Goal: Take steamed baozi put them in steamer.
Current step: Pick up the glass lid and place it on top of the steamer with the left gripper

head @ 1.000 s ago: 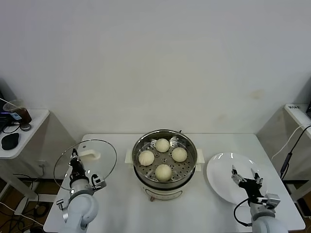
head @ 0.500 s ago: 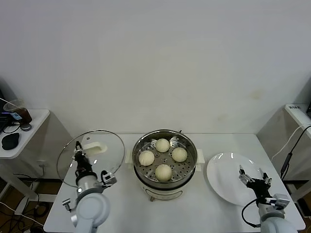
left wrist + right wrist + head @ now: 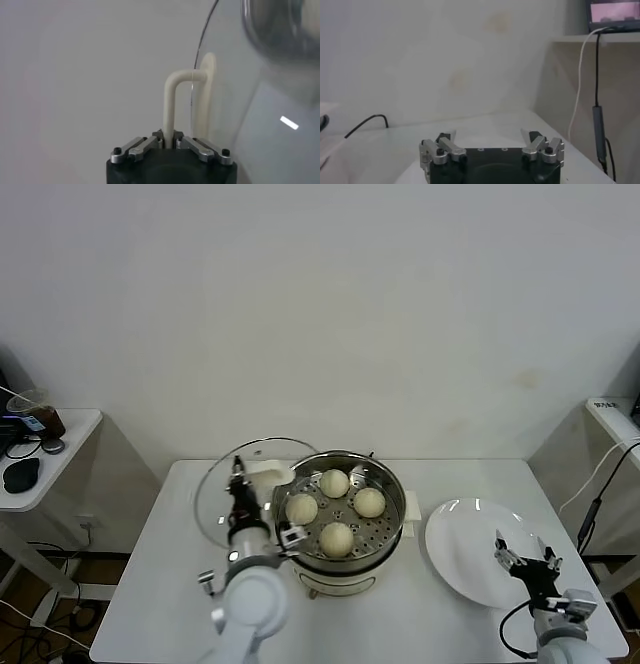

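Left jaws (image 3: 238, 483) clamped on glass lid (image 3: 218, 484) handle beside steamer (image 3: 340, 502) holding four baozi (image 3: 336, 538), right jaws (image 3: 527, 559) spread empty over plate (image 3: 452, 544)

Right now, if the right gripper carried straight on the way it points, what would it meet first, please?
The way looks free: the open right gripper faces bare table, then probably the wall, though depth is unclear.

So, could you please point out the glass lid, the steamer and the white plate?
glass lid (image 3: 216, 490), head view, on the glass pane.
steamer (image 3: 340, 458), head view, on the far steel rim.
white plate (image 3: 455, 529), head view, on its bare middle.
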`<state>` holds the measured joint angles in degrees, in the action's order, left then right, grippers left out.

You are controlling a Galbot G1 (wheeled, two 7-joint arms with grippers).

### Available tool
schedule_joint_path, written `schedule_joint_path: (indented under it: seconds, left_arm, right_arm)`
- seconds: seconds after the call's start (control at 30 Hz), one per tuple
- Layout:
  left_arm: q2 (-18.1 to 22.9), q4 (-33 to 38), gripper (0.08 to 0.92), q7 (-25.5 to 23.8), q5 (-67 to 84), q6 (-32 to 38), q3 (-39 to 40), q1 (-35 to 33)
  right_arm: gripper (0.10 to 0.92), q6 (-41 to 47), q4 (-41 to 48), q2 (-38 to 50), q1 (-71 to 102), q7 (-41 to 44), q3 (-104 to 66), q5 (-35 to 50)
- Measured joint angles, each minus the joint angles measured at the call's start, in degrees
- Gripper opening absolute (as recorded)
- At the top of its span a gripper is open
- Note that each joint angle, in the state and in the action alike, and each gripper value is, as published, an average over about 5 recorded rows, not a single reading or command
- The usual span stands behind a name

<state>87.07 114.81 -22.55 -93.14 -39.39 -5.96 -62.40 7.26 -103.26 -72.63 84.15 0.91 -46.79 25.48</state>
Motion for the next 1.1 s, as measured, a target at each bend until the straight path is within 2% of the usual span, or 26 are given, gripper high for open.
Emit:
schedule_joint_path:
  seconds: [0.43,1.1]
  left_arm:
    - [3.0,-6.6,0.171,-0.1,1.9,-0.3,10.0,6.6]
    - [3.7,-12.2,0.171,0.9,-2.5,-0.4,13.5,6.2]
  right_arm:
    - [0.823,-0.4,1.3,-0.7,-0.1,0.0,-0.1,-0.8]
    - [0.823,-0.8,2.7,-1.3,-1.3,0.0,0.7,-1.3]
